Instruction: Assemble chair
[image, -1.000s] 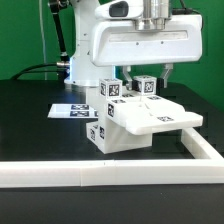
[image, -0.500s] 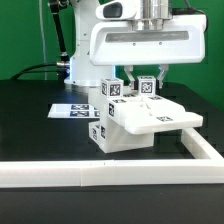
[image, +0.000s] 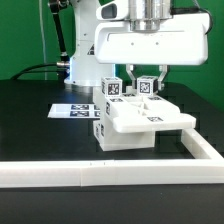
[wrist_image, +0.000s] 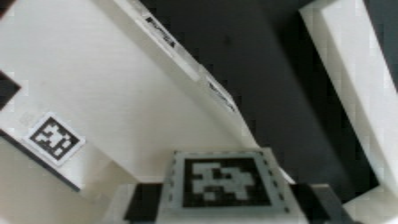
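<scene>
The chair (image: 135, 122) is a white blocky structure with black-and-white tags, standing mid-table in the exterior view. Its flat seat slab (image: 160, 116) juts toward the exterior view's right, and two tagged cubes (image: 113, 90) rise at its back. My gripper (image: 139, 78) hangs straight above, its dark fingers (image: 160, 76) on either side of the right tagged cube (image: 147, 87). In the wrist view the tagged cube (wrist_image: 222, 180) sits between the two dark fingers (wrist_image: 148, 203), which press its sides. A slab with another tag (wrist_image: 57, 137) lies beyond.
The marker board (image: 73, 109) lies flat behind the chair at the exterior view's left. A long white L-shaped border rail (image: 110, 173) runs along the front and up the right side. The robot base (image: 80, 60) stands at the back.
The gripper and its white body have turned. The chair's seat slab has turned or moved slightly with it.
</scene>
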